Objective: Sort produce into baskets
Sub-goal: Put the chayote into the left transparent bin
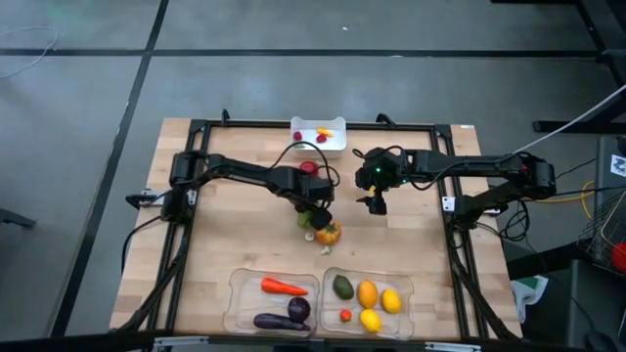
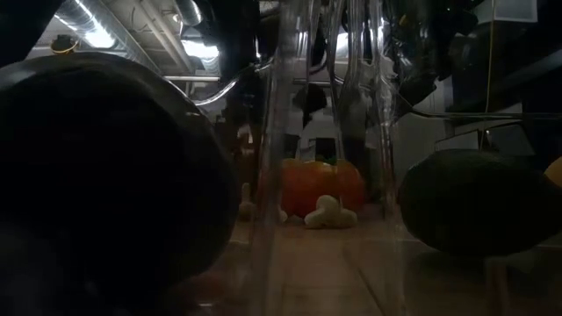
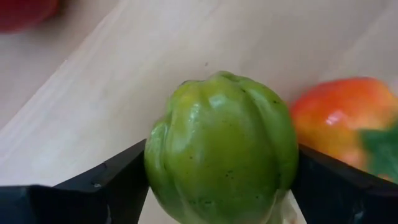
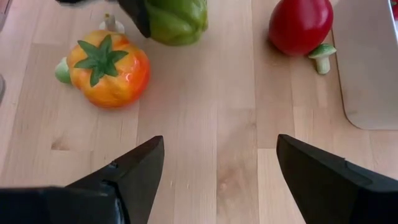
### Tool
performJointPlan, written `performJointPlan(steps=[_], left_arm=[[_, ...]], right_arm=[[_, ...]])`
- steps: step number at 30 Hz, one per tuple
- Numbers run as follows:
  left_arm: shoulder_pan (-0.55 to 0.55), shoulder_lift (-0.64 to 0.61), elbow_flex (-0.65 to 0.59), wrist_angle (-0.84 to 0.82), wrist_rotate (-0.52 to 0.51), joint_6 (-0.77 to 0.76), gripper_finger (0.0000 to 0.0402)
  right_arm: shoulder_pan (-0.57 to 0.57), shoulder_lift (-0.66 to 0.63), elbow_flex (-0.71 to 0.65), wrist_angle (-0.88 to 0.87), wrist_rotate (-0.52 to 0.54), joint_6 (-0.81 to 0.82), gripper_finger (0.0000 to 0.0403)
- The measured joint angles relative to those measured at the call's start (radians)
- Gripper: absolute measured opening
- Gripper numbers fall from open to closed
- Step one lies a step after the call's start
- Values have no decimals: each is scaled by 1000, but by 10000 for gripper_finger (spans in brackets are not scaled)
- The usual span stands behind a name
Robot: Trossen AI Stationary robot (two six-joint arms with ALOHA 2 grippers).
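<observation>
Sorting looks more than half done. One clear tray (image 1: 238,305) holds a carrot (image 1: 282,287) and eggplants (image 1: 290,313); the other clear tray (image 1: 409,311) holds lemons (image 1: 380,309) and more. The white bin (image 1: 336,142) has tiny pieces. Still out on the bench (image 1: 225,235) are a green pepper (image 3: 221,149), an orange pepper (image 4: 108,66) and a red apple (image 4: 300,24). The left claw (image 3: 221,180) has its fingers against both sides of the green pepper, just beside the orange one. The right claw (image 4: 220,171) hangs spread wide and empty, with the apple ahead of it.
</observation>
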Motion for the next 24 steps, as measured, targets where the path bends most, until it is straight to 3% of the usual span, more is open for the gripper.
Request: performJointPlan(steps=[10, 16, 24], left_arm=[[-94, -177, 0, -85, 33, 4, 323], [-222, -283, 0, -87, 42, 1, 322], [-441, -289, 0, -74, 45, -79, 322]], right_arm=[[0, 0, 0, 0, 0, 0, 308], [0, 0, 0, 0, 0, 0, 308], [0, 0, 0, 0, 0, 0, 308]])
